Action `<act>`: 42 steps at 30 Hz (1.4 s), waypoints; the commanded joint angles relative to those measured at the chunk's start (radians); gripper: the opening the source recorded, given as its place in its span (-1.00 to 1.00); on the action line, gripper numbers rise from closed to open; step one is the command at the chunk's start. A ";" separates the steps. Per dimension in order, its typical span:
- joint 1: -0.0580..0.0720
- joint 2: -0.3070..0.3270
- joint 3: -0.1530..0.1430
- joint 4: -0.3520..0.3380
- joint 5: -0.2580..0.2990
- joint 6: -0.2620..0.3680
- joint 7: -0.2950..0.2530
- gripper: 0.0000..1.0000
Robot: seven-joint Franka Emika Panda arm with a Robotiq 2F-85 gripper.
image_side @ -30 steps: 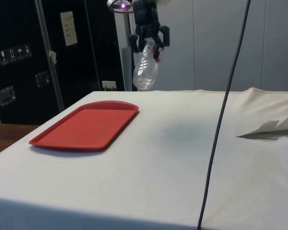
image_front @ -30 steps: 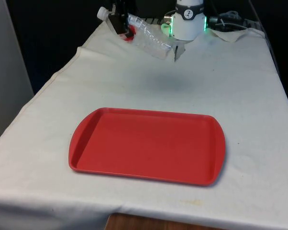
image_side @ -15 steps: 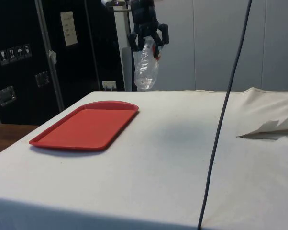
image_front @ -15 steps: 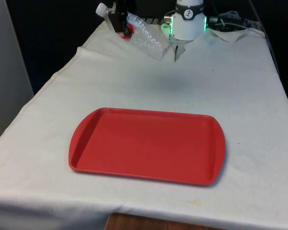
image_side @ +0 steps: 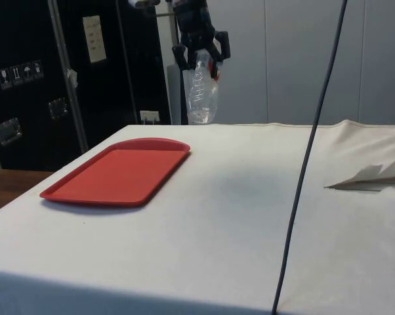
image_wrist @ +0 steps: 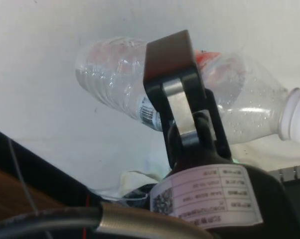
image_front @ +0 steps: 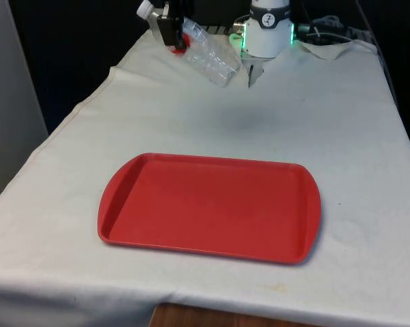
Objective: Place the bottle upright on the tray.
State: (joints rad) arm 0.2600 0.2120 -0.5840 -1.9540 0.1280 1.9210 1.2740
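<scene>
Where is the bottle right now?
The bottle hangs tilted in the end effector above the table's far end, front view's left, well beyond the red tray.

Even, bright overhead light leaves a soft shadow on the white cloth (image_front: 259, 116); backgrounds stay dark.

The clear crinkled plastic bottle (image_wrist: 120, 84) has its white cap (image_wrist: 295, 115) cut off by the wrist view's edge; one black gripper finger (image_wrist: 176, 94) hides its middle
</scene>
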 commanded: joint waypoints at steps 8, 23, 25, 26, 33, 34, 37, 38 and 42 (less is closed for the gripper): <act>0.008 -0.007 0.019 -0.007 -0.062 0.034 0.042 -0.34; 0.005 -0.012 0.053 -0.020 -0.108 0.113 0.051 -0.34; 0.005 -0.013 0.056 -0.023 -0.111 0.126 0.049 -0.34; 0.005 -0.013 0.056 -0.023 -0.111 0.126 0.049 -0.34; 0.005 -0.013 0.068 -0.031 -0.130 0.175 0.047 -0.34; 0.005 -0.013 0.071 -0.033 -0.137 0.186 0.050 -0.34; 0.005 -0.013 0.073 -0.034 -0.141 0.191 0.051 -0.34; 0.007 -0.013 0.076 -0.033 -0.152 0.194 0.058 -0.34; 0.009 -0.016 0.085 -0.029 -0.179 0.191 0.075 -0.34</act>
State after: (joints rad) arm 0.2600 0.2060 -0.4980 -1.9780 -0.0300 2.1010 1.3270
